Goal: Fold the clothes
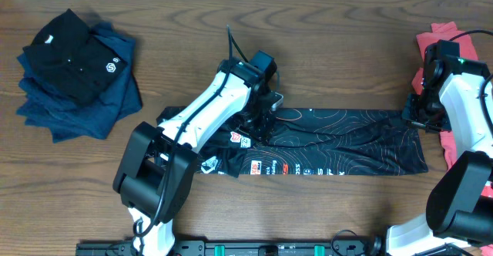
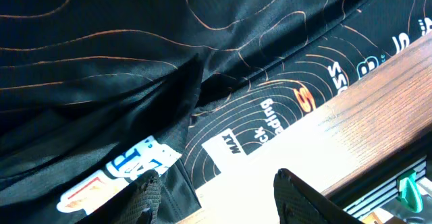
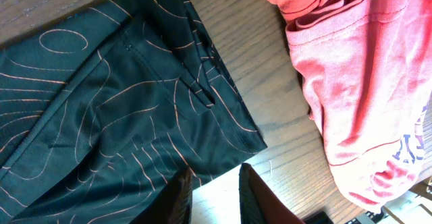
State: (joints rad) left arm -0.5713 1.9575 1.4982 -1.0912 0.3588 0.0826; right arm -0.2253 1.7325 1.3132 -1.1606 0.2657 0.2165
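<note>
The clothes in play are a black jersey [image 1: 339, 144] with thin orange contour lines, lying as a long folded strip across the middle of the table. White lettering and sponsor patches show along its near edge [image 2: 270, 116]. My left gripper [image 1: 260, 125] hovers low over the strip's left part. It is open [image 2: 219, 200], with one finger [image 2: 145, 197] over the hem and bare table in the gap. My right gripper [image 1: 412, 116] sits at the strip's right end. Its jaws [image 3: 216, 197] stand a little apart, with wood showing between them and one finger [image 3: 181, 197] over the jersey's corner [image 3: 101, 102].
A pile of dark blue clothes [image 1: 92, 102] topped by a black polo [image 1: 69, 55] lies at the back left. A coral-red shirt [image 1: 447, 44] lies bunched at the right edge, close beside my right gripper [image 3: 364, 82]. A black rail [image 1: 269, 248] runs along the front.
</note>
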